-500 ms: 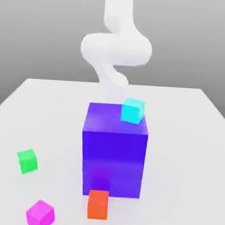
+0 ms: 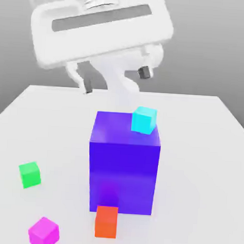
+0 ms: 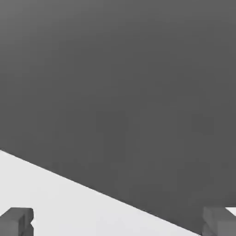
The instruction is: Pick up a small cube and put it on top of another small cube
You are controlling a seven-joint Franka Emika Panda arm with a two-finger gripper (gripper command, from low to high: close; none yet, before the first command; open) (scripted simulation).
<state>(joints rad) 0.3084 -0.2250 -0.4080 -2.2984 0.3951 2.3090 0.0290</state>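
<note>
The small magenta-pink cube point(image 2: 43, 231) sits on the white table point(image 2: 208, 149) at the near edge toward the exterior view's left, well apart from everything but the small green cube point(image 2: 29, 174), which lies a little farther back on the same side. Between them and the arm stands the big blue-violet block point(image 2: 123, 165), with a small cyan cube point(image 2: 144, 120) resting tilted on its top far corner and a small orange-red cube point(image 2: 106, 221) touching or just in front of its near face. The gripper point(image 2: 115, 78) hangs high and well forward, toward the exterior camera, with its dark fingertips point(image 2: 144, 71) spread wide and nothing between them. The likely trouble is the route: a low, direct path toward the magenta cube could clip the tall block or knock the cyan cube off it, so the hand probably needs to pass over or around. A poorly centred grasp could push the magenta cube off the table's near edge, and a careless release could nudge the green cube aside. No brand, label or writing can be read anywhere.
</note>
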